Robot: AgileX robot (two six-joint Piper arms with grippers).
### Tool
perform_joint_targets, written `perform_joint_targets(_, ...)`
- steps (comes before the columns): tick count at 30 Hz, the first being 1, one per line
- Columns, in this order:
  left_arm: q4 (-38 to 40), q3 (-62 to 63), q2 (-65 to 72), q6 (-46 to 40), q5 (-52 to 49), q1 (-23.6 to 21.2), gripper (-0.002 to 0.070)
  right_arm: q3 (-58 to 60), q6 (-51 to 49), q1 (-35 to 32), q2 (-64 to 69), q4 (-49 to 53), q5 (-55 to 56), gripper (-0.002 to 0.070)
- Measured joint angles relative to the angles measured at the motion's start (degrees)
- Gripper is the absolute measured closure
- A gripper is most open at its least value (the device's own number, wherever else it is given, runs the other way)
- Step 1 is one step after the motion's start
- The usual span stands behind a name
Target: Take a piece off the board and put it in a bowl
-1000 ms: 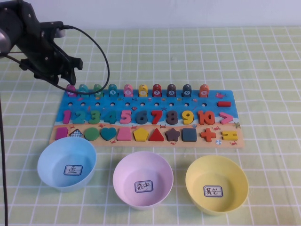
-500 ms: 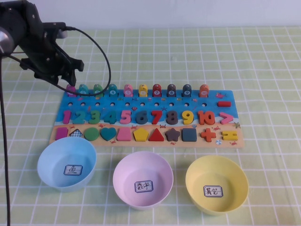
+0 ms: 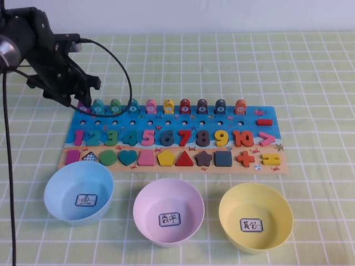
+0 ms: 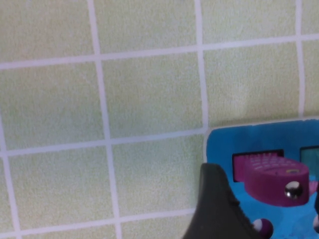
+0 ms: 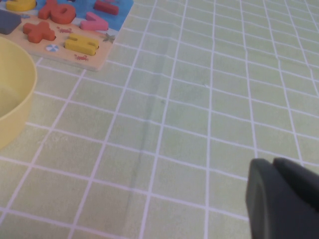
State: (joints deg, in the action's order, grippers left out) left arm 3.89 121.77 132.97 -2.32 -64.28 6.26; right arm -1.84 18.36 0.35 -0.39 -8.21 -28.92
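The left tool (image 3: 82, 98), jaws spread wide, sits over the far left corner of the flat blue puzzle board (image 3: 166, 119) astride the small purple-magenta fish piece (image 4: 274, 179) (not gripped), while the right tool (image 5: 281, 199) is parked, its jaws shut and empty.

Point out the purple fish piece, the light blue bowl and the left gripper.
purple fish piece (image 4: 271, 180), left wrist view, its side.
light blue bowl (image 3: 61, 177), high view, inner wall.
left gripper (image 3: 82, 98), high view, between its fingertips.
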Motion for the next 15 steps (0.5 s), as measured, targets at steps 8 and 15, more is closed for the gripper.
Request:
perform_joint_targets(8, 0.23, 0.03, 1.24, 0.0, 0.34, 0.0, 0.0314, 0.0, 0.0, 0.0, 0.0, 0.0, 0.0, 0.0694)
perform_joint_targets(15, 0.23, 0.03, 1.75, 0.12, 0.43, 0.0, 0.0366, 0.0, 0.0, 0.0, 0.0, 0.0, 0.0, 0.0694)
